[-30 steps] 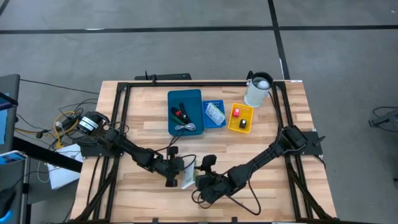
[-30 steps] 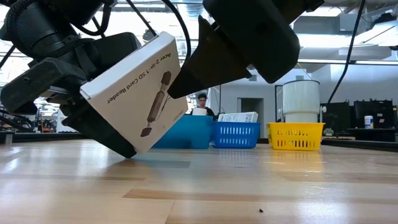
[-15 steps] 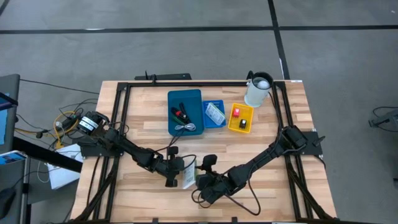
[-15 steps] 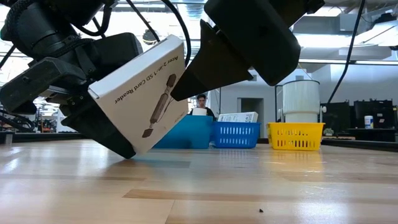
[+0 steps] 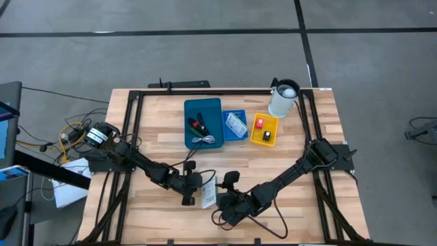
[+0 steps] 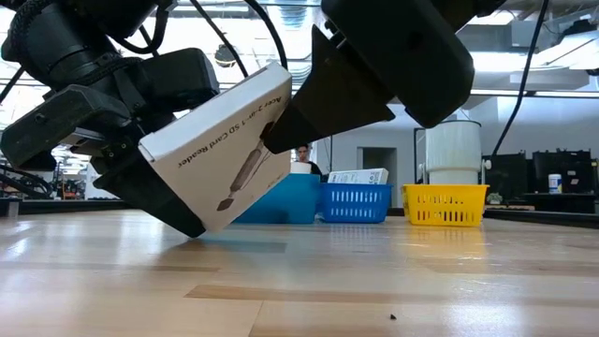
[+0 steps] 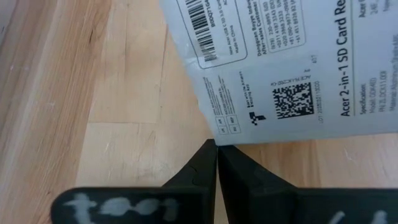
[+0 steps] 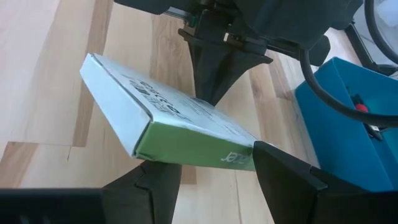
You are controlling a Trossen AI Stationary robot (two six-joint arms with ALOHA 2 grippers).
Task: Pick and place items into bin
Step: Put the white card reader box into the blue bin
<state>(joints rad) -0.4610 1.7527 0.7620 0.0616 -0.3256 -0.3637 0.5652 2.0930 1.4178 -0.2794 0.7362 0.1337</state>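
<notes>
- High view: the left gripper (image 5: 198, 195) and the right gripper (image 5: 217, 198) meet near the front middle of the wooden table (image 5: 274, 156). Between them sits the white box (image 5: 207, 197), with much of its printed face showing. Farther back stand the blue bin (image 5: 204, 124), a small blue basket (image 5: 235, 125), a yellow basket (image 5: 264, 130) and a white jug (image 5: 283, 99). The bin holds black cables and a small red piece; finer detail is too small to make out.
- Low view: the white box (image 6: 220, 150) is tilted, its lower corner close to the tabletop; contact with the wood cannot be confirmed. Printing on its side reads "SD Card Reader". Dark gripper bodies flank the box and are cut off at the frame top. The bin (image 6: 278, 198), the baskets and the jug (image 6: 452, 150) line up behind; a person (image 6: 302, 157) is partly hidden behind the bin.
- Left wrist view: the left gripper (image 7: 217, 163) has its fingers pressed together, tips at the edge of the box (image 7: 280, 68); no grasp on the box is visible. The box runs off the frame.
- Right wrist view: the right gripper (image 8: 217, 171) has its fingers spread wide, one on either side of the green end of the box (image 8: 165, 124). Contact with the box cannot be judged. The bin (image 8: 348, 124) is cut off at the frame edge.
</notes>
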